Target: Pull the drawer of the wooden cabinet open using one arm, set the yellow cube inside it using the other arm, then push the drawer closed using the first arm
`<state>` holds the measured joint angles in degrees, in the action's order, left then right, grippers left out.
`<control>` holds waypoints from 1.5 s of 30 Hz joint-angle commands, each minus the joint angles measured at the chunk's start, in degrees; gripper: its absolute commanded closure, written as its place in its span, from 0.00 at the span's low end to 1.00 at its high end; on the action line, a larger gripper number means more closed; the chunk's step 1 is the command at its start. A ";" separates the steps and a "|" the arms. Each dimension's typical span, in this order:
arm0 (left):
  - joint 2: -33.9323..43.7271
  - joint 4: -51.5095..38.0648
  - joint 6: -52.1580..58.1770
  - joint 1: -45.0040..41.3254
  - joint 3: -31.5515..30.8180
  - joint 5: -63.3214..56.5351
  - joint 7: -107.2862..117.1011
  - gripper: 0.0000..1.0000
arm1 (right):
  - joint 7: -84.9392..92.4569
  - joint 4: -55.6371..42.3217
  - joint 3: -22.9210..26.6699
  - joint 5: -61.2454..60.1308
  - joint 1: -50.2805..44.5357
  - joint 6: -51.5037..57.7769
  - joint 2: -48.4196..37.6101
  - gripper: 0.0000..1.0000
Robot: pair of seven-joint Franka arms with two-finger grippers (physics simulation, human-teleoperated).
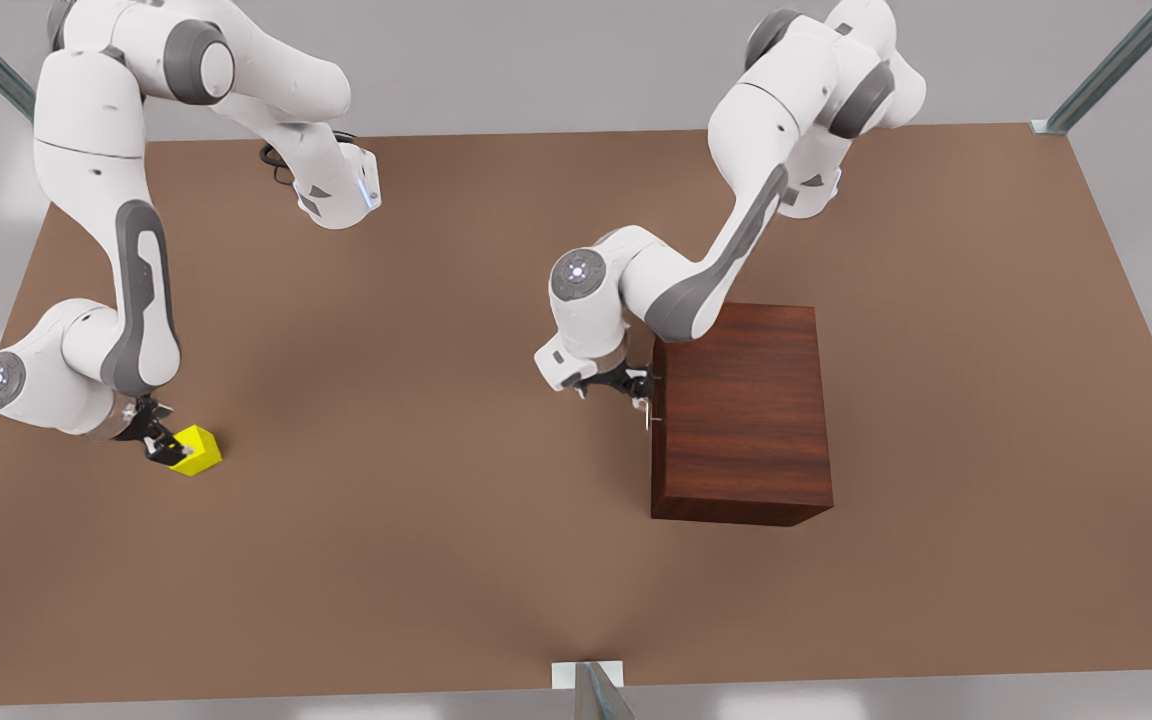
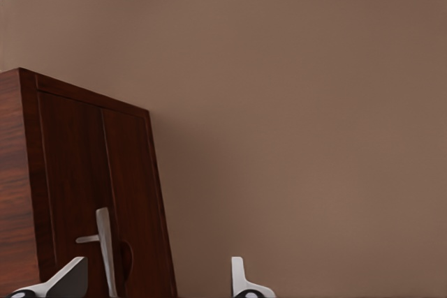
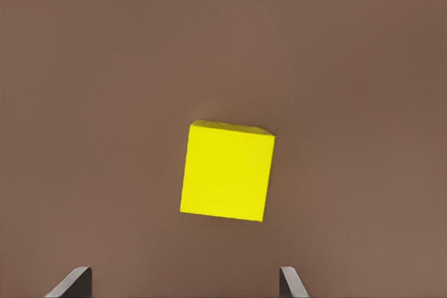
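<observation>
Cube point(image 1: 197, 449), yellow, lies on the table point(image 1: 436, 520) at the front view's left; the right gripper point(image 1: 158, 440) hangs just over it, fingers spread, not gripping. Farther off, the left gripper point(image 1: 626, 385) stands spread at the handle point(image 1: 647, 412) of the closed drawer point(image 2: 91, 200) in the wooden cabinet point(image 1: 741, 415). Opening step: next it must pinch the handle and pull. Inside is hidden

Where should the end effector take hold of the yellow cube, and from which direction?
Grip the yellow cube on two opposite flat side faces, coming from above. It sits flat on the table, nothing beside it, and the open right end effector already hangs over it.
</observation>
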<state>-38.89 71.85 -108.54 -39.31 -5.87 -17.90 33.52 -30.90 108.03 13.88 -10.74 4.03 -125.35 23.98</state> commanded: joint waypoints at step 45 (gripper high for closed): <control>-5.49 1.28 0.18 -5.16 -0.02 -9.70 21.15 0.00 | -11.02 1.66 -3.77 4.15 4.67 -17.91 10.12 0.15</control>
<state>-44.18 73.55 -107.59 -44.27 -5.88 -27.56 52.28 -40.97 109.71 10.22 -6.54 8.63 -142.74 34.15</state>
